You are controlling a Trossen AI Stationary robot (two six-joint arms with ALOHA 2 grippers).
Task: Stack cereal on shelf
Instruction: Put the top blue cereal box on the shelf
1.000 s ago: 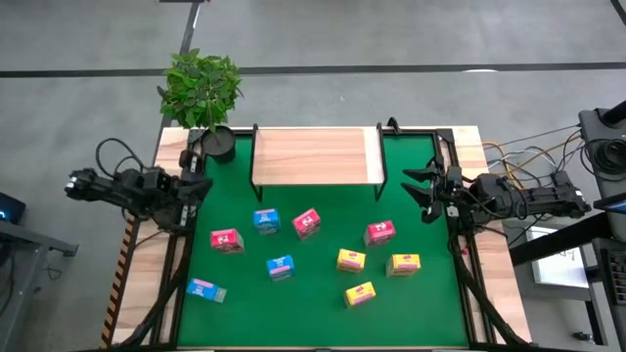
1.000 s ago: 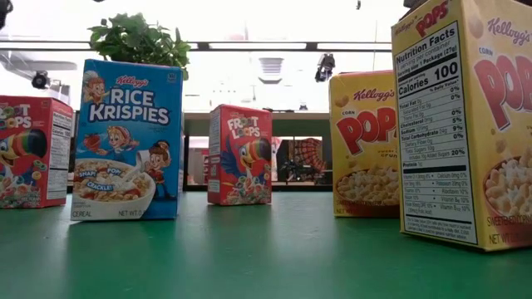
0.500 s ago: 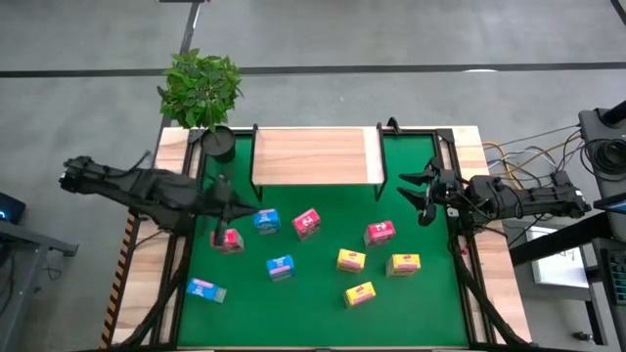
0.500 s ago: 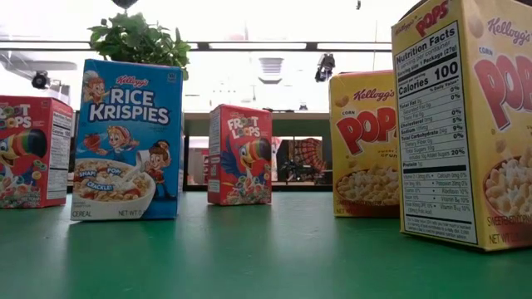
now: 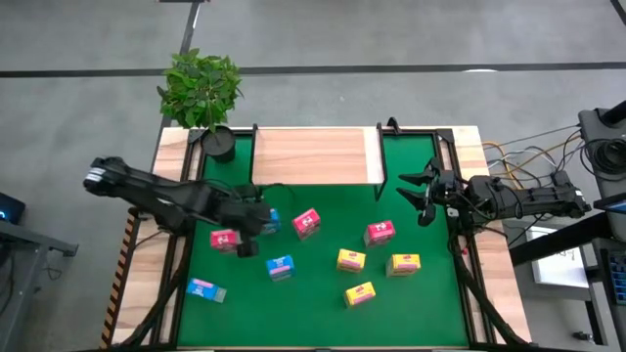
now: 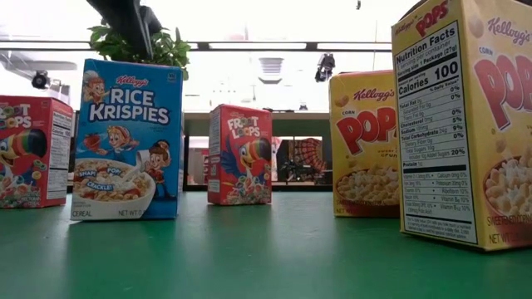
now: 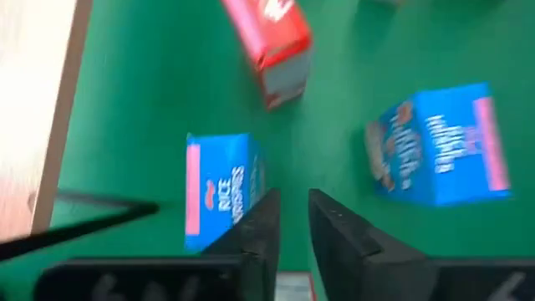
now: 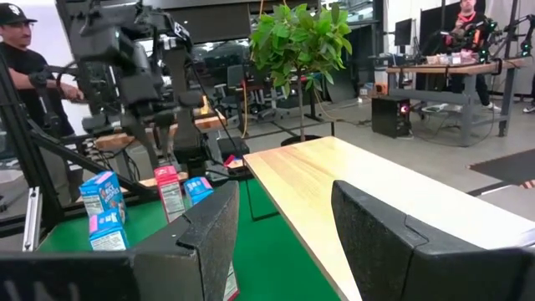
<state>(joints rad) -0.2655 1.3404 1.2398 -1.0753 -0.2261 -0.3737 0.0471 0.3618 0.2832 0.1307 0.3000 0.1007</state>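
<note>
Green mat (image 5: 323,313) covers my worktop, framed by pale wood strips along the left and right edges. My left gripper (image 5: 256,222) is out over the left half of the mat, hanging above a blue Rice Krispies box (image 5: 266,221) with a red Froot Loops box (image 5: 226,240) just beside it toward the left edge; my fingers (image 7: 255,234) stand a narrow slit apart, holding nothing. My right gripper (image 5: 419,192) waits near the right edge, level with the shelf's front, its jaws partly open and empty. The shelf (image 5: 315,156), a light-wood board on a black frame, sits against the far edge in the middle, bare on top, with open green strips at both its ends. A potted plant (image 5: 202,93) stands at the far left corner. The remaining cereal is scattered across the mat's middle: a red box (image 5: 306,223), a second blue box (image 5: 280,267), a third blue box (image 5: 206,289) lying toward the near left corner, another red box (image 5: 380,233), and three yellow Corn Pops boxes (image 5: 351,260) (image 5: 404,264) (image 5: 359,293). The near edge and near right corner lie open.
</note>
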